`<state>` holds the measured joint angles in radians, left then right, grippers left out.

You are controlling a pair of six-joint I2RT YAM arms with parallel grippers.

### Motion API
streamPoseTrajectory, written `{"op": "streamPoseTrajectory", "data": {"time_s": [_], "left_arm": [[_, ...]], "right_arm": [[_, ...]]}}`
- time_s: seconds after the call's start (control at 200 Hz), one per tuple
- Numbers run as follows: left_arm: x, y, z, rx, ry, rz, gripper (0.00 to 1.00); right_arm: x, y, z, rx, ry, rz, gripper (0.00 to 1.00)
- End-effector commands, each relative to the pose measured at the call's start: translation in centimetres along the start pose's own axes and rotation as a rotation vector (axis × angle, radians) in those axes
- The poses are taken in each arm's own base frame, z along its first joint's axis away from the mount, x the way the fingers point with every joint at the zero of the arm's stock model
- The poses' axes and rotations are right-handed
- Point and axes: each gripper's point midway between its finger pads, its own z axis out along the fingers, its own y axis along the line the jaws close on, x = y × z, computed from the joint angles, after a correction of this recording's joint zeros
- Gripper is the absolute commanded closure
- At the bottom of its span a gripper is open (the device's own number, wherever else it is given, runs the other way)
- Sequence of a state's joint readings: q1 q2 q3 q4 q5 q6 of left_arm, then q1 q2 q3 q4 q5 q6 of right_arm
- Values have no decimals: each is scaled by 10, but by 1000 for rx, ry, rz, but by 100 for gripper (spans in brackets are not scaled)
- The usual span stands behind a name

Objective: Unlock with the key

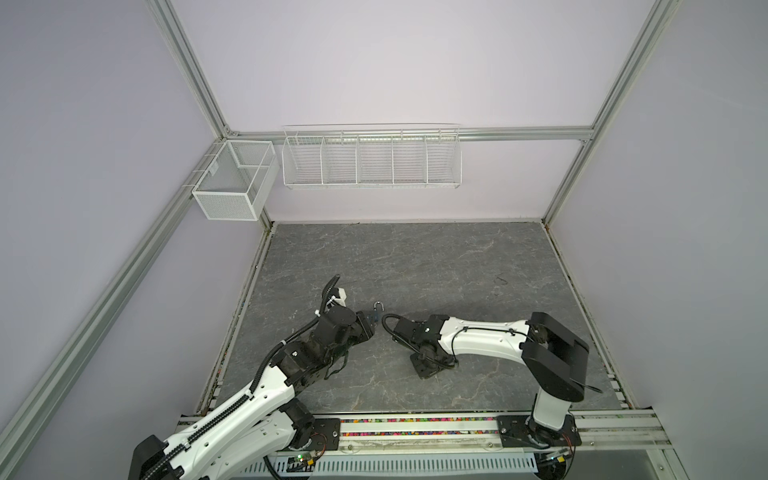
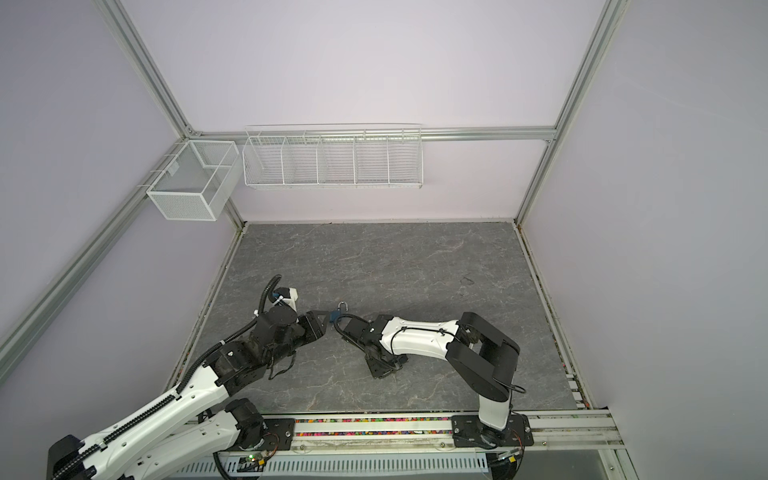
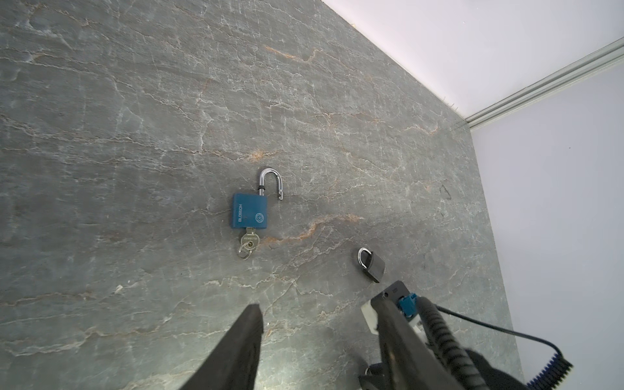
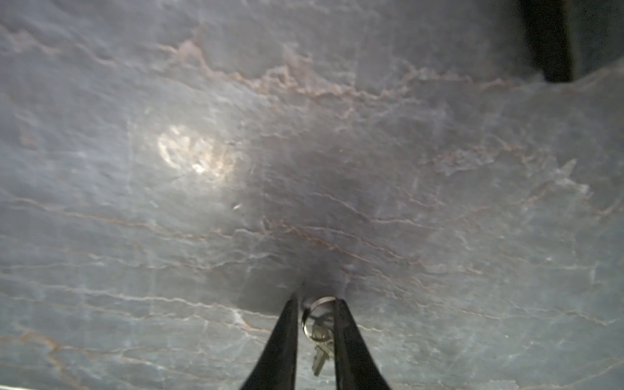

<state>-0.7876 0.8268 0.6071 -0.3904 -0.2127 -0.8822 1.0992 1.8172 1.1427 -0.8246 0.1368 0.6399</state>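
A blue padlock (image 3: 250, 211) lies on the grey table (image 1: 415, 257) with its shackle sprung open. A key on a ring (image 3: 248, 243) sticks in its underside. In both top views it shows just beyond my left gripper (image 1: 371, 322) (image 2: 326, 318). That gripper (image 3: 319, 304) is open and empty, short of the blue padlock (image 1: 377, 311). A small black padlock (image 3: 371, 265) with its shackle closed lies beside it. My right gripper (image 1: 424, 368) (image 4: 315, 300) points down at the table, its fingers part open around the ring of a second key (image 4: 319, 337).
Two white wire baskets (image 1: 372, 160) (image 1: 232, 180) hang, one on the back wall and one on the left wall. Aluminium frame posts and walls bound the table on three sides. My right arm's wrist and cable (image 3: 439, 331) sit close to my left gripper. A dark mark (image 1: 500, 279) is on the table's right.
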Motion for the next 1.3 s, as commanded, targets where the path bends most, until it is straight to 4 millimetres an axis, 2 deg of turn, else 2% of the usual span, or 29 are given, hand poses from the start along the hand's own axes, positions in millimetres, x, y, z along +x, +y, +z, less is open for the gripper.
{"op": "streamPoseTrajectory", "data": {"time_s": [0.0, 0.105, 0.31, 0.615, 0.86, 1.294], "left_arm": [[0, 2, 1, -9, -5, -14, 44], [0, 2, 1, -9, -5, -14, 45], [1, 2, 2, -7, -1, -18, 45], [0, 0, 2, -3, -6, -24, 45], [-1, -1, 2, 0, -6, -26, 45], [-2, -4, 3, 7, -5, -25, 45]], "right_arm": [[2, -1, 2, -4, 11, 24, 74], [4, -2, -1, -12, 4, 18, 68], [6, -16, 0, 33, 5, 26, 73], [3, -25, -5, 55, -24, 29, 79], [3, -28, -4, 57, -27, 32, 87], [0, -27, -13, 1, -65, 54, 93]]}}
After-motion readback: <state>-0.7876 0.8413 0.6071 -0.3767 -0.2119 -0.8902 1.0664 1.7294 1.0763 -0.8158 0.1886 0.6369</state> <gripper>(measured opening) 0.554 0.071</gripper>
